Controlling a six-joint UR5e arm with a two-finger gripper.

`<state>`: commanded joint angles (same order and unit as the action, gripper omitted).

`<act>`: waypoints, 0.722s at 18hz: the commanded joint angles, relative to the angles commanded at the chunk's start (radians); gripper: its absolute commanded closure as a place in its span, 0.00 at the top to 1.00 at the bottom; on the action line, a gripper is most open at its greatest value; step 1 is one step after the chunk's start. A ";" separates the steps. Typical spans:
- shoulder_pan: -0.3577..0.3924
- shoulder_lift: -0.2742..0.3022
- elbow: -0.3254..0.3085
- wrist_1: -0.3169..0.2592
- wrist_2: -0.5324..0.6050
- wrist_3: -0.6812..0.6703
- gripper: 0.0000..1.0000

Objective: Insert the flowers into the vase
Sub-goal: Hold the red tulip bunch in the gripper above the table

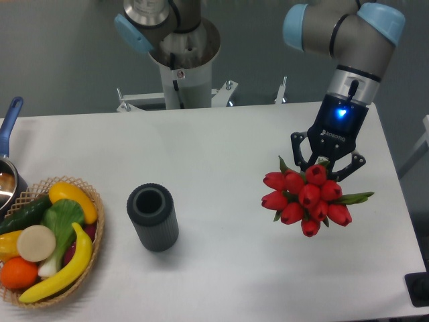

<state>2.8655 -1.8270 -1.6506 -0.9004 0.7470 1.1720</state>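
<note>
1. Flowers [308,198]: tight bunch of red tulip buds w/ green leaves poking out at the edges; one long leaf sticks out toward 3 o'clock. Stems hidden behind buds and gripper.
2. Orientation: buds face the camera and slightly down toward 6 o'clock; long axis runs back from the buds up into the gripper at approx. 12 o'clock. Exact tilt cannot be told.
3. Location: bunch is over the white table [221,154], right side, at 3 o'clock from the vase and well apart from it.
4. Gripper [327,164]: black fingers closed around the bunch just above the buds; blue light lit on the wrist.
5. Vase [153,217]: dark grey ribbed cylinder, upright, round mouth open to the top.
6. Basket [47,241] w/ fruit and veg sits at 9 o'clock from the vase, near it but not touching.
</note>
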 joint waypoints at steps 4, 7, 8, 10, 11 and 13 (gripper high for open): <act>0.002 0.008 0.001 0.014 0.000 -0.006 0.30; -0.005 0.003 0.002 0.020 -0.006 -0.006 0.31; -0.008 0.000 0.002 0.028 -0.014 -0.005 0.31; -0.014 -0.003 -0.002 0.055 -0.044 -0.005 0.31; -0.020 -0.005 -0.009 0.063 -0.063 -0.005 0.31; -0.066 -0.008 -0.009 0.077 -0.101 0.000 0.31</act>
<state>2.7997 -1.8346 -1.6598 -0.8239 0.6460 1.1720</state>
